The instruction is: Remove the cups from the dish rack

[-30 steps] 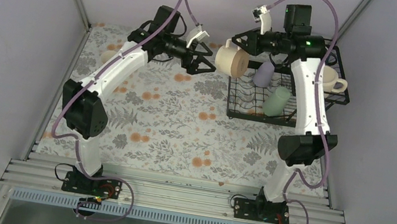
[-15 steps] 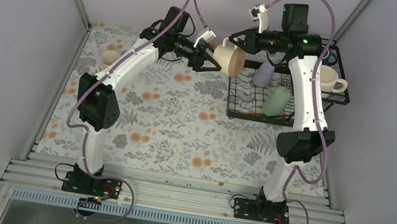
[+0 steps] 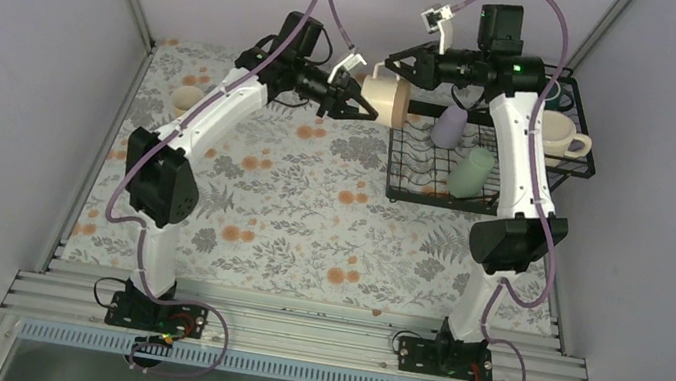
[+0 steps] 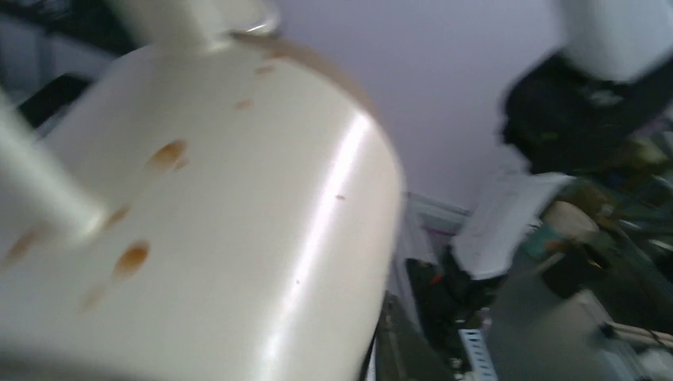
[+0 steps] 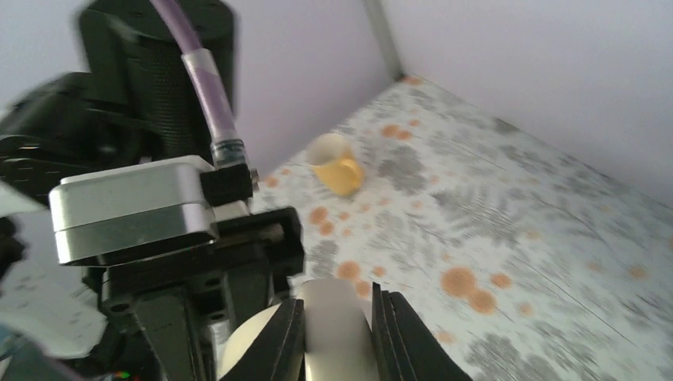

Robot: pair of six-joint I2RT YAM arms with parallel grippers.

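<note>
Right gripper (image 5: 333, 317) pinches the cream mug (image 3: 393, 101) by its handle, left gripper (image 3: 358, 108) alongside.

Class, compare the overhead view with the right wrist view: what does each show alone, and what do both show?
Overhead alone: the dish rack holding a lavender tumbler and a mint tumbler. Right wrist alone: the right gripper in close-up, pinching the cream mug. Both: that mug, the left gripper at it, the yellow mug on the table.

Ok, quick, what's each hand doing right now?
Left hand: at the cream mug, grip cannot be told.
Right hand: closed on the cream mug.
</note>
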